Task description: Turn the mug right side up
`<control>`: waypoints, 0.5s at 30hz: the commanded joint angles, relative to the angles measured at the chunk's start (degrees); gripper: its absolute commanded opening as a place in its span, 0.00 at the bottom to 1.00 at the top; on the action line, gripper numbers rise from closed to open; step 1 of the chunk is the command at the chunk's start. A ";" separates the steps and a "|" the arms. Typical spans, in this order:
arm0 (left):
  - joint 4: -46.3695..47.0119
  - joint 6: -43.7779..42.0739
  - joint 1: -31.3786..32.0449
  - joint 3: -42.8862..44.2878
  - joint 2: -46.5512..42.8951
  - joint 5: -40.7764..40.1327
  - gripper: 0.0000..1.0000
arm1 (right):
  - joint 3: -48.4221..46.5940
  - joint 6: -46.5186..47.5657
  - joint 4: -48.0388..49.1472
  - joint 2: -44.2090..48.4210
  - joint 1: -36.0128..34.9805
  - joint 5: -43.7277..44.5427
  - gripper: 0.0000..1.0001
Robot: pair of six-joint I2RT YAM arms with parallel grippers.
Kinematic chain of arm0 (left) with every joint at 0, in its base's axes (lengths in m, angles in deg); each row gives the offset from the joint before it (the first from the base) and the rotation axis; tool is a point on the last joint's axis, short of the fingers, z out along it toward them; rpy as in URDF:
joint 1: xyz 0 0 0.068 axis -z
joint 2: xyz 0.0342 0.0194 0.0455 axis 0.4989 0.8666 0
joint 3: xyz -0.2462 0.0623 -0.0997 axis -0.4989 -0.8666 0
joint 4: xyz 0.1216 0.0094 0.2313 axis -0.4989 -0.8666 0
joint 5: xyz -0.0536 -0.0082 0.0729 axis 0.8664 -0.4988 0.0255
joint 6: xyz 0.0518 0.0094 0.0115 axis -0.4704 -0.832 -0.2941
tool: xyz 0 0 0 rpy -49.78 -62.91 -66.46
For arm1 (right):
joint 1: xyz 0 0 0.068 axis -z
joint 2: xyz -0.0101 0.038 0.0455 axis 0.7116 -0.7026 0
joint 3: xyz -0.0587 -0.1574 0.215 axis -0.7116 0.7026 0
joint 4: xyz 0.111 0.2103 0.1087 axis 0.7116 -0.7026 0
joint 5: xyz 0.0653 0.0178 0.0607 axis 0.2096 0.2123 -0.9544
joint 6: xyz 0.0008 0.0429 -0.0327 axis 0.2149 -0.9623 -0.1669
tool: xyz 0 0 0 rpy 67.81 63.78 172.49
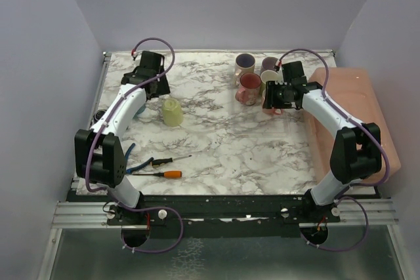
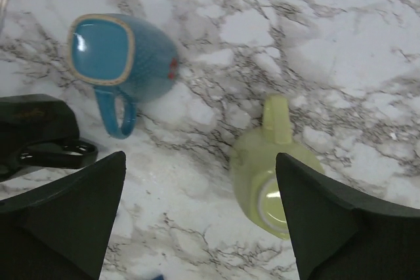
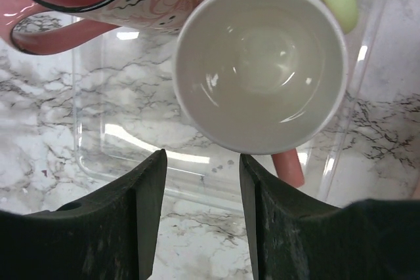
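Observation:
A yellow-green mug (image 1: 172,111) stands upside down on the marble table, base up, its handle pointing away in the left wrist view (image 2: 272,181). My left gripper (image 1: 149,78) is open and empty above the table; in its wrist view (image 2: 200,221) the mug lies under the right finger (image 2: 341,227). My right gripper (image 1: 277,100) is open and empty, just short of an upright white mug with a pink handle (image 3: 260,63), and it shows in its wrist view (image 3: 202,214).
A blue mug (image 2: 121,47) lies on its side left of the yellow-green one. Upright mugs cluster at the back: pink (image 1: 249,88), purple-lined (image 1: 245,63), maroon (image 1: 269,65). A clear tray (image 3: 131,155), a pink bin (image 1: 354,106) and screwdrivers (image 1: 167,174) are nearby.

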 commanded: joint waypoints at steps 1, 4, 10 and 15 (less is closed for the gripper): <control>-2.05 -0.67 -5.01 -1.13 0.37 -3.57 0.93 | -0.03 -0.34 0.19 2.62 0.32 -5.53 0.52; -2.01 0.34 -6.58 -2.13 0.98 -3.23 0.91 | -0.76 -0.64 0.39 3.30 0.32 -7.31 0.52; -1.61 1.58 -10.31 -3.80 3.39 -3.77 0.82 | -2.05 -1.59 0.96 4.28 0.32 -9.53 0.52; 0.76 0.81 -13.19 -4.71 5.36 -0.61 0.73 | -2.09 -1.89 0.99 4.12 0.31 -9.97 0.52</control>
